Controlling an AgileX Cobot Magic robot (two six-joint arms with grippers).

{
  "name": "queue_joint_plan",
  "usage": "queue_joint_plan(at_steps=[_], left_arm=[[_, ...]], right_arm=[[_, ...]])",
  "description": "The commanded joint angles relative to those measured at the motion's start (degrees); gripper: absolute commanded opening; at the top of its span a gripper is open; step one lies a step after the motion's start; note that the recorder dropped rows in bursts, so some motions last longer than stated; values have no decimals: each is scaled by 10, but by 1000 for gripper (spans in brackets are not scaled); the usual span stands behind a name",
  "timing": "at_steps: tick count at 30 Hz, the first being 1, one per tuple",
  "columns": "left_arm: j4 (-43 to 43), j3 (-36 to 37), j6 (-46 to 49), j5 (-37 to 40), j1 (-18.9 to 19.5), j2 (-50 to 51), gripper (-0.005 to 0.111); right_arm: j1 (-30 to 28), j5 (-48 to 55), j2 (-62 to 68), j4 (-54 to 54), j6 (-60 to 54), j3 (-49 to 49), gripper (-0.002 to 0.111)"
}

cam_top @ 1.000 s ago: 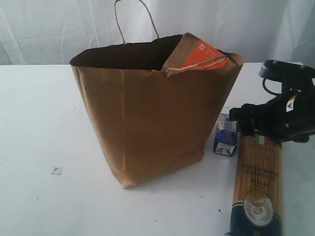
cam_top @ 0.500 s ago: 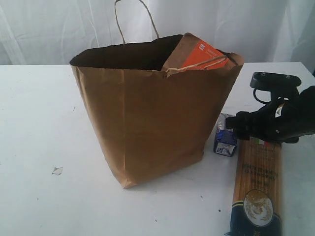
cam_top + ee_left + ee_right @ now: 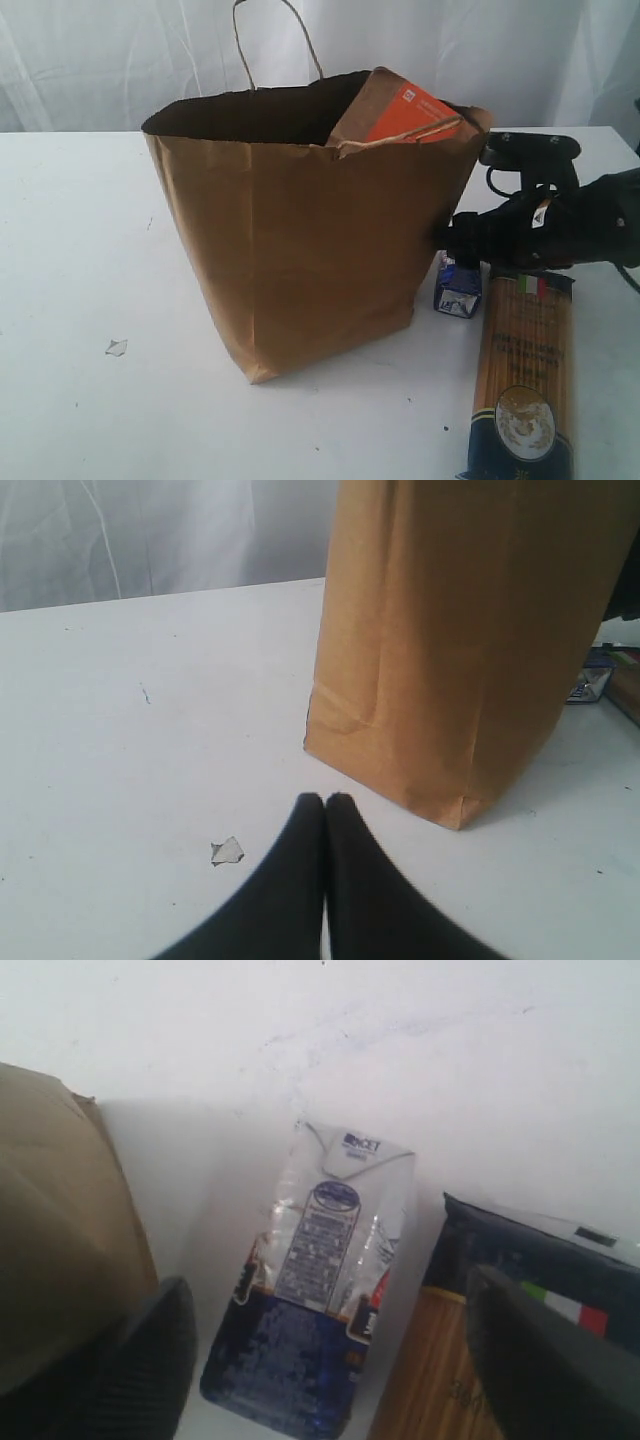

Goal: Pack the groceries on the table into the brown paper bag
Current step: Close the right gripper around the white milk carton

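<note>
Black right claw (image 3: 335,1352) wide apart over small blue-white carton (image 3: 318,1260), empty; left claw (image 3: 325,802) closed, empty.

You have one brown paper bag (image 3: 300,250) on one tabletop (image 3: 80,250). The bag shows two cord handles: one upright loop (image 3: 243,50) and one lying along the rim (image 3: 420,130). You can count three groceries in all: one brown pouch with orange label (image 3: 405,110), one small blue-white carton (image 3: 458,288) and one long spaghetti pack (image 3: 523,380). There is one small torn scrap (image 3: 116,347). Two sets of fingers are in your views, the left fingers (image 3: 290,880) and the right fingers (image 3: 150,1360), each set made of two black fingers
</note>
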Motion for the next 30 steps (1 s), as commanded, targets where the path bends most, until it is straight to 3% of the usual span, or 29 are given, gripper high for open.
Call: queue_joint_plan(at_steps=[1, 11, 24, 27, 30], left_arm=[[-2, 2, 0, 2, 0, -3, 0], [-2, 2, 0, 2, 0, -3, 0], [-2, 2, 0, 2, 0, -3, 0], [-2, 2, 0, 2, 0, -3, 0], [-2, 2, 0, 2, 0, -3, 0]], right_arm=[[2, -17, 31, 1, -5, -2, 69], [13, -60, 57, 1, -4, -3, 69], [30, -40, 124, 1, -4, -43, 69], [30, -35, 126, 1, -4, -43, 65], [30, -24, 126, 1, -4, -43, 54]])
